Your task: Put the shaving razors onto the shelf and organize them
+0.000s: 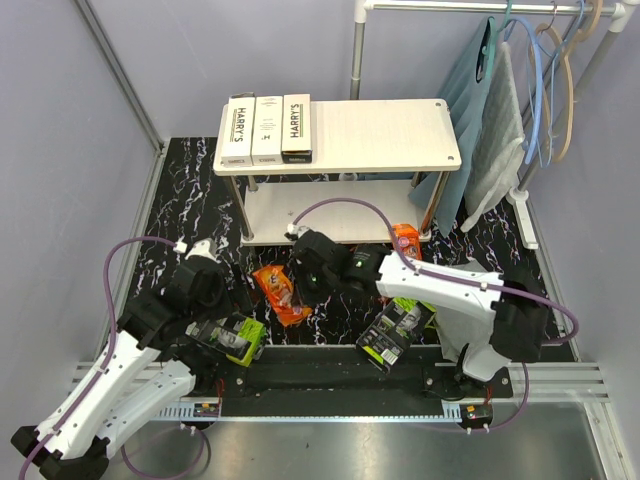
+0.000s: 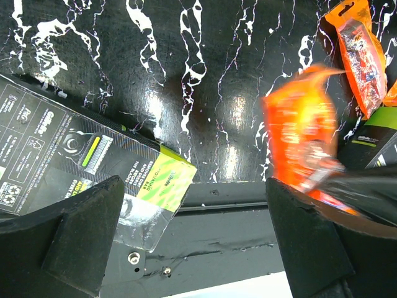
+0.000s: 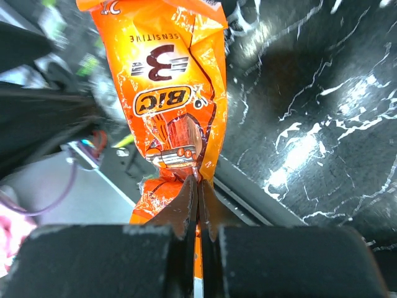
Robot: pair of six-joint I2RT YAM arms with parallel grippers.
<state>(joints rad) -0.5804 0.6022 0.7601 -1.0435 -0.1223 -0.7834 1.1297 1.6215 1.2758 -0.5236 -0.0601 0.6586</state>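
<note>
Three white HARRY'S boxes (image 1: 266, 128) lie side by side on the left of the shelf's top board (image 1: 380, 135). My right gripper (image 3: 198, 200) is shut on the lower edge of an orange BIC razor pack (image 3: 173, 99) (image 1: 280, 294), which hangs just above the black mat in front of the shelf. A second orange pack (image 1: 405, 240) lies by the shelf's right leg. One black-and-lime pack (image 2: 93, 158) sits just under my left gripper (image 2: 195, 242), which is open and holds nothing. Another black-and-lime pack (image 1: 395, 331) lies near the right arm's base.
The shelf's lower board (image 1: 345, 215) lies behind my right arm. A clothes rail (image 1: 480, 8) with hangers and grey cloths (image 1: 495, 140) stands at the back right. A black metal rail (image 1: 330, 372) runs along the near edge of the mat.
</note>
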